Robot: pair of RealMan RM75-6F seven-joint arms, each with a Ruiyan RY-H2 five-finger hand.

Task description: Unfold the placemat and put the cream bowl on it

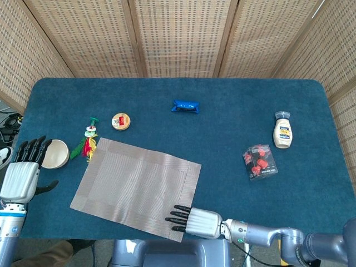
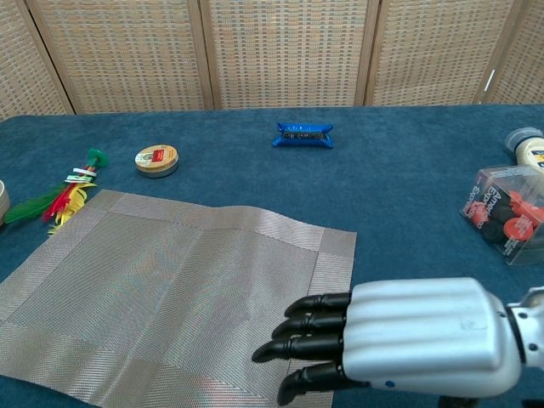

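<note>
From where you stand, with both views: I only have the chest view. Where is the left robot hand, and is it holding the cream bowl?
Observer: The left robot hand is at the table's left edge, holding nothing, fingertips next to the cream bowl.
Reviewer: Is the bowl on the placemat?
Observer: No, it sits on the table, left of the placemat.
Reviewer: How much of the placemat's near edge does the right robot hand cover?
Observer: Only the near right corner, under the right robot hand.
</note>
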